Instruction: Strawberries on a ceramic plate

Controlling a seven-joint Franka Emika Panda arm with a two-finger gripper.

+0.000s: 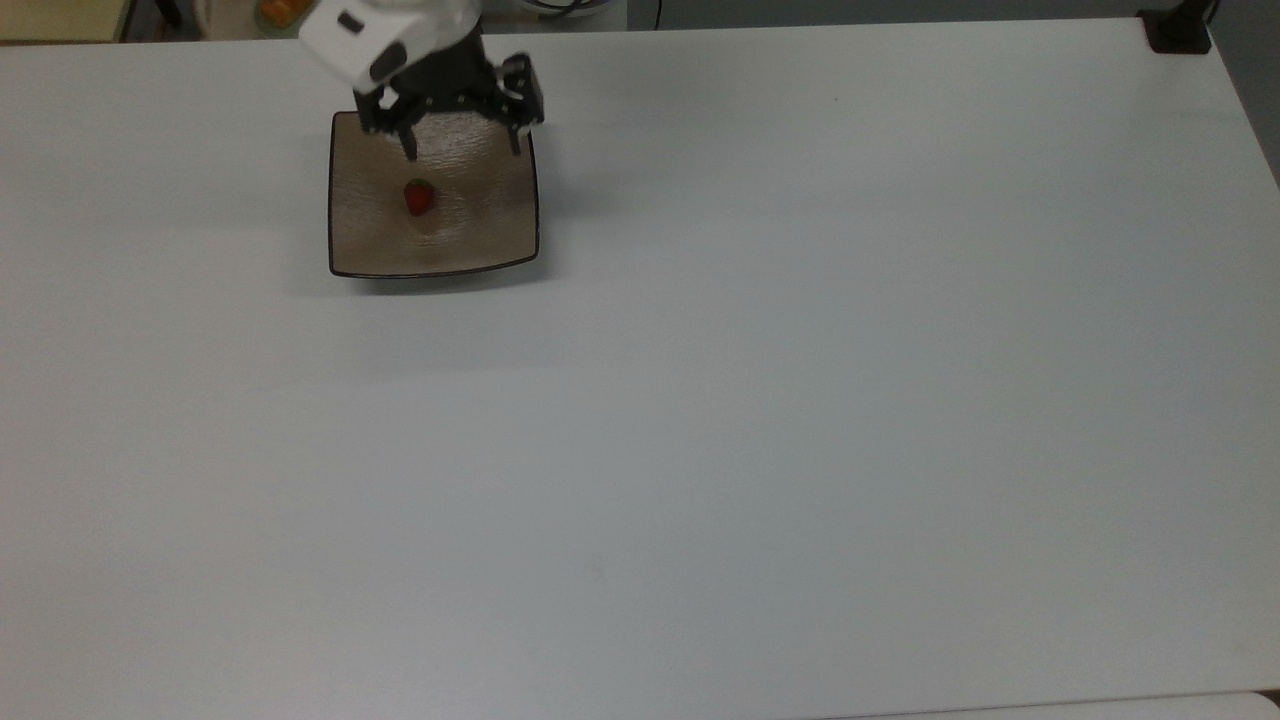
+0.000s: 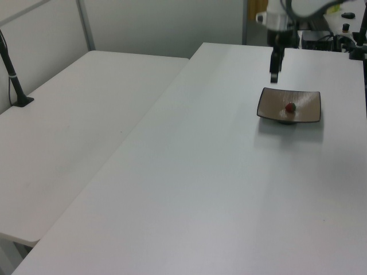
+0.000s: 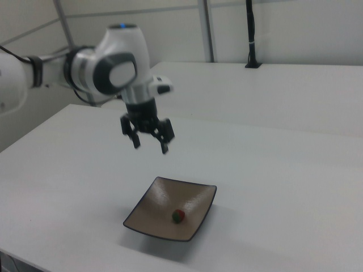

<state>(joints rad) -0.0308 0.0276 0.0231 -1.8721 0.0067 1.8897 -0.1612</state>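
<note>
One small dark-red strawberry [image 1: 419, 197] loose on the glossy tan-brown square ceramic plate [image 1: 500, 235], fingers [image 1: 408, 146] spread empty above.

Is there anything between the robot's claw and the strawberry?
Nothing: in the right view, the open gripper hangs above the strawberry on the ceramic plate, with only air between them.
</note>
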